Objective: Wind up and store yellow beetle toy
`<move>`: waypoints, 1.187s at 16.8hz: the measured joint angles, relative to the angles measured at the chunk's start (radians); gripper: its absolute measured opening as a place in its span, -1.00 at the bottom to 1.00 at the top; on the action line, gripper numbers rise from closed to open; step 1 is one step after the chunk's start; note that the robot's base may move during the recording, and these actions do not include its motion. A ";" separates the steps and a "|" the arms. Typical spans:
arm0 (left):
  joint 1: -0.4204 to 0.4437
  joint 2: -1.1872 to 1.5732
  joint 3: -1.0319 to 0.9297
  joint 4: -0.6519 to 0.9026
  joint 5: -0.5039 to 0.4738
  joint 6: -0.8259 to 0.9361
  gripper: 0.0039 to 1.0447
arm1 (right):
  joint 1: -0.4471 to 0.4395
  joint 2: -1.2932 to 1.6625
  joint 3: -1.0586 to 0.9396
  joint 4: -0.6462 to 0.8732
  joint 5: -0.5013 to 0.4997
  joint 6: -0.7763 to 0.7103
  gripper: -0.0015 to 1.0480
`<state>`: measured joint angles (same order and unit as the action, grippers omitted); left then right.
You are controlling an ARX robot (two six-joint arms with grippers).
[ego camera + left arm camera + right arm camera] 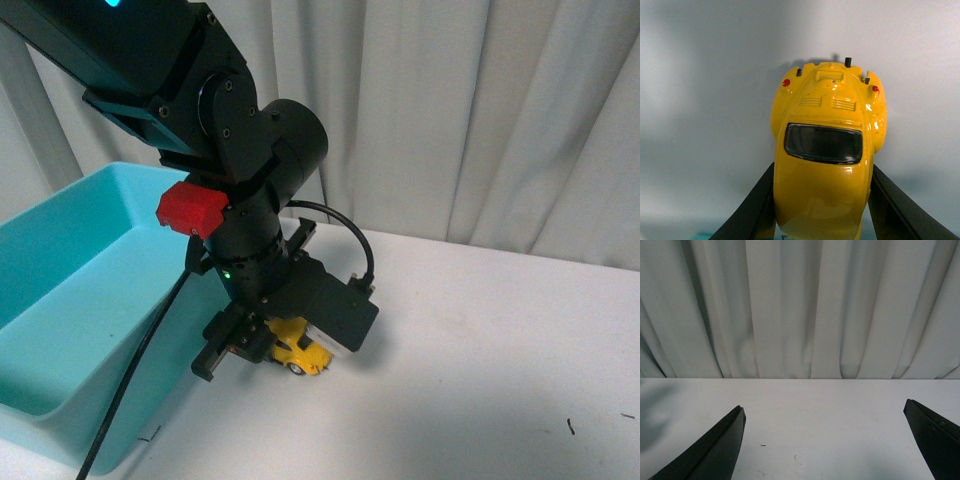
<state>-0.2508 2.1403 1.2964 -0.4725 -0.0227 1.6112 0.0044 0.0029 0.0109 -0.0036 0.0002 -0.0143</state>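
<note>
Curtain (pixel 480 110): pale, pleated, hangs along the tabletop's far edge, fills the bkgd.
Tabletop (pixel 500 360): white, bare over its right half; a few tiny dark specks (pixel 570 427) nr the front right corner.
Bin (pixel 90 250): teal, open-topped, sits at the tabletop's left edge; cut off by the frame at left, so its full size is unclear.
Left arm (pixel 250 150): black, reaches down just beside the bin's right wall and blocks most of what's under it. Red block (pixel 192 210) on its side; a black cable (pixel 345 225) loops to the wrist.
Right gripper (pixel 823 405): fingers spread wide, nothing btwn them; only shows in its own wrist cam, above bare tabletop facing the curtain.
Left gripper (pixel 823 166): fingers clamped on both flanks of the toy.
Yellow beetle toy (pixel 300 350): nr the tabletop's left side, close to the bin, outside it. From the front only one end & a wheel peek out. Can't tell if the wheels touch the tabletop. Wrist cam shows roof & dark window; one end cut off.
</note>
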 joint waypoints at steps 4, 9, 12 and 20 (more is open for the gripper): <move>-0.072 -0.119 0.007 -0.053 0.145 0.009 -0.18 | 0.000 0.000 0.000 0.000 0.000 0.000 0.87; -0.006 -0.396 0.066 0.042 0.433 -0.300 -0.18 | 0.000 0.000 0.000 0.000 0.000 0.000 0.87; 0.150 -0.452 0.069 0.212 0.373 -0.547 -0.19 | 0.000 0.000 0.000 0.000 0.000 0.000 0.87; 0.391 -0.425 -0.116 0.201 0.049 -1.036 -0.23 | 0.000 0.000 0.000 0.000 0.000 0.000 0.87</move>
<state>0.1398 1.7149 1.1805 -0.2718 0.0265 0.5755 0.0044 0.0029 0.0109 -0.0040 0.0006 -0.0143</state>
